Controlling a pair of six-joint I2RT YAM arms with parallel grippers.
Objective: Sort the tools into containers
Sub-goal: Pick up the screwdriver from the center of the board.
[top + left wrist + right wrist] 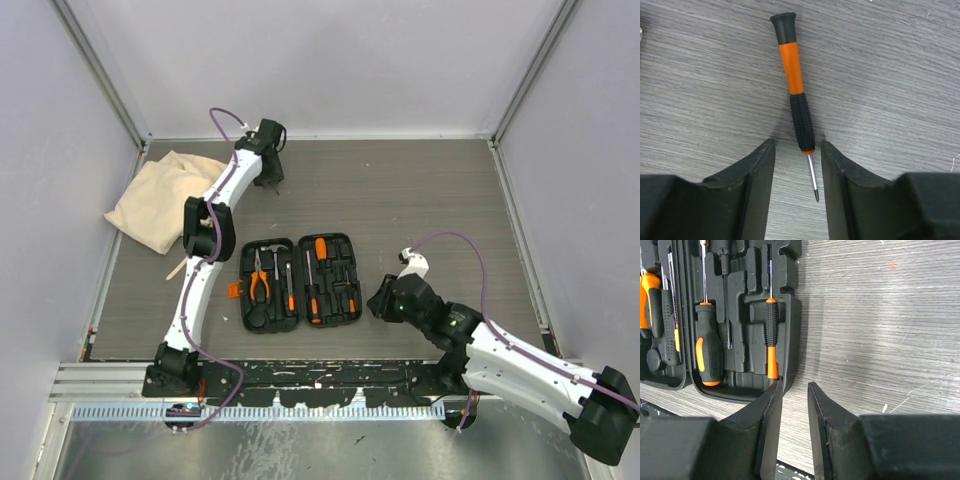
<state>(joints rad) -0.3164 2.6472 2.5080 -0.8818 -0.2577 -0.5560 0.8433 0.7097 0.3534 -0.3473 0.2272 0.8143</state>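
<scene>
A small screwdriver (797,95) with an orange-and-black handle lies on the table at the far back. Its steel tip lies between the fingers of my left gripper (798,145), which is open around it without touching; that gripper also shows in the top view (268,168). A black tool case (299,282) lies open in the middle, holding pliers (260,283) and several screwdrivers (320,262). My right gripper (793,386) is open and empty, low at the case's right edge (792,315), next to a thin screwdriver (772,335) in its slot; it also shows in the top view (384,300).
A beige cloth bag (160,200) lies at the back left. A small orange piece (235,291) sits at the case's left side. Grey walls and metal rails close in the table on three sides.
</scene>
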